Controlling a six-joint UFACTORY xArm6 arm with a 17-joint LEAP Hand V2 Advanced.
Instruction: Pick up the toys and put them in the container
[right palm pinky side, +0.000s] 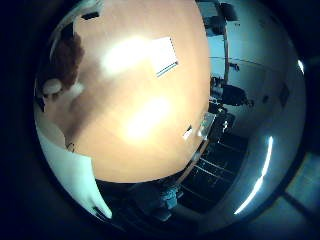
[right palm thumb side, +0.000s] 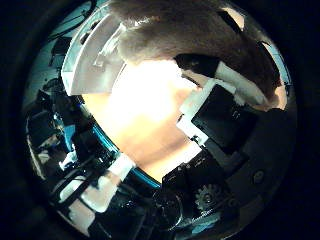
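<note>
A brown furry plush toy (right palm thumb side: 190, 30) lies close against my palm and fills one side of the thumb side view. My right hand (right palm thumb side: 220, 115) has its white and black thumb pressed into the fur, and a white finger (right palm thumb side: 95, 55) curls in from the other side. The little finger side view shows the same toy, brown fur with a pale patch (right palm pinky side: 52, 86), at the picture's edge beside another white finger (right palm pinky side: 75, 175). The wooden table (right palm pinky side: 150, 145) lies well below the hand. A whitish, see-through container shows in the thumb side view.
A flat white rectangular thing (right palm pinky side: 165, 55) lies on the table. A small white object (right palm pinky side: 187, 132) and a clear item (right palm pinky side: 207, 122) sit near the table's edge. Beyond the edge stand dark equipment and room walls.
</note>
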